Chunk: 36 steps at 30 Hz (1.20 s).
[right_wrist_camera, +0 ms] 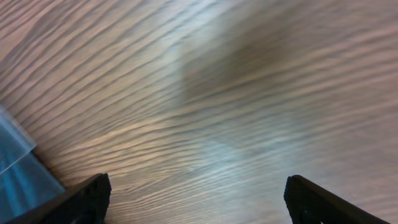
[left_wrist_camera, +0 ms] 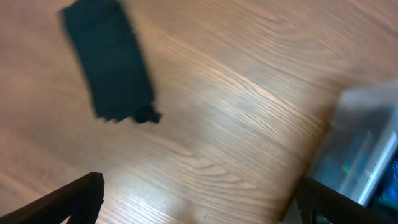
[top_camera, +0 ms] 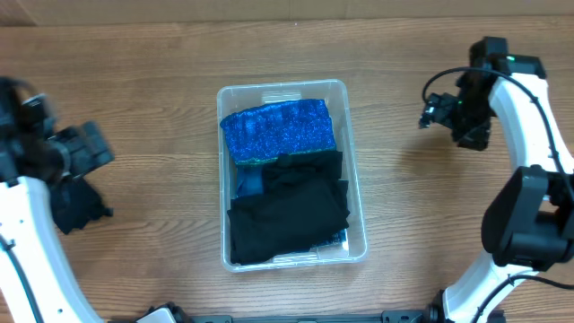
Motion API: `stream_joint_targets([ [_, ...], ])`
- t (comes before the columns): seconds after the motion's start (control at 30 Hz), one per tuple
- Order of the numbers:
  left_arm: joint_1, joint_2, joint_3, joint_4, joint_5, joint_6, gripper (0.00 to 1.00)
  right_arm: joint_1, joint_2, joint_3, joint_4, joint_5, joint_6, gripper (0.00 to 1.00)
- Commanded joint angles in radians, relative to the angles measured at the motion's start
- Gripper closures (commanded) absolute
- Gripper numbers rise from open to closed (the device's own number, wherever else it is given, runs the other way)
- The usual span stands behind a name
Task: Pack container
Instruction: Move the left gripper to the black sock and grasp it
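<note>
Wooden tabletop (top_camera: pixel 161 135) | loose black cloth (left_wrist_camera: pixel 111 59) left, well apart | clear container (top_camera: pixel 357 179) holds blue glitter garment (top_camera: pixel 278 132), black garment (top_camera: pixel 287 211) | left tool (left_wrist_camera: pixel 199 193), right tool (right_wrist_camera: pixel 196 190) released

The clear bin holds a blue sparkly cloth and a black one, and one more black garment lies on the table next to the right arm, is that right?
Not quite. The loose black garment lies beside the left arm, not the right, as the overhead view shows. The container does hold the blue cloth and a black cloth.
</note>
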<state>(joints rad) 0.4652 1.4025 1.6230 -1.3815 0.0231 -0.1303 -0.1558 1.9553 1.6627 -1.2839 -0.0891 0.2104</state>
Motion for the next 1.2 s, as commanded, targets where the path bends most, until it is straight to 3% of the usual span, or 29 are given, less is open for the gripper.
stream_joint_targets([
  [0.0,0.173,0.002,-0.014,-0.003,0.038,-0.09,0.0,-0.031,-0.076,0.029,-0.008,0.025,0.027,0.06],
  [0.13,0.293,0.002,-0.099,0.045,0.129,-0.134,0.0,-0.035,-0.078,0.028,-0.01,0.017,0.027,0.06],
  [0.33,0.386,-0.023,-0.281,0.127,0.119,-0.194,0.0,-0.034,-0.078,0.027,-0.009,0.017,0.027,0.06],
  [0.47,0.435,-0.089,-0.37,0.194,0.032,-0.291,0.0,-0.033,-0.078,0.027,-0.009,0.017,0.027,0.05],
  [0.7,0.565,-0.149,-0.556,0.322,0.101,-0.332,0.0,-0.034,-0.078,0.027,-0.009,0.017,0.027,0.05],
  [0.9,0.69,-0.145,-0.721,0.531,0.311,-0.272,0.0,-0.034,-0.078,0.027,-0.008,0.016,0.027,0.04],
  [1.17,0.693,-0.079,-0.81,0.758,0.504,-0.085,0.0,-0.034,-0.078,0.027,-0.006,0.008,0.026,0.04],
])
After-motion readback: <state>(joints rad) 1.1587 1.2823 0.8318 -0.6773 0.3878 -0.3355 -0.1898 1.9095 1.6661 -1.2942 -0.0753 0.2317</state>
